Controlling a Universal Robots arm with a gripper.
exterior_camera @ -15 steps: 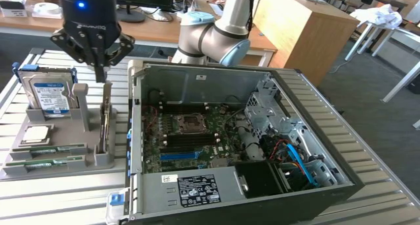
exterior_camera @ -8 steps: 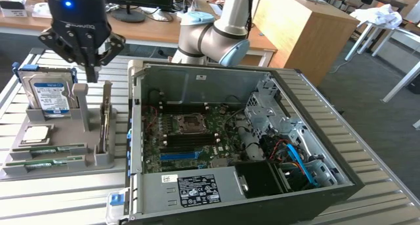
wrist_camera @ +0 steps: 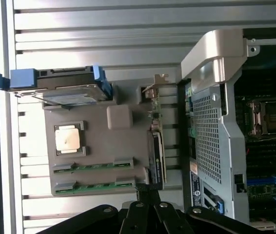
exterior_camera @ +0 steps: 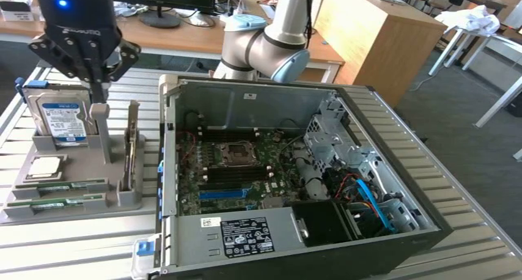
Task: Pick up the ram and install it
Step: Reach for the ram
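Two ram sticks (wrist_camera: 93, 166) on edge in tray (wrist_camera: 99, 142); pincer (exterior_camera: 97, 98) pinched shut, empty, above tray, clear of them.

Exterior view: soft, even indoor light. The slatted table (exterior_camera: 73, 243) reads pale grey with only faint shadows, while the inside of the open computer case (exterior_camera: 244, 103) sits in shade, darkest at its near corner. Wrist view: brighter and harsher, with the table slats washing toward white, glare on the case's silver bracket (wrist_camera: 211, 53) and the board beyond it dim.
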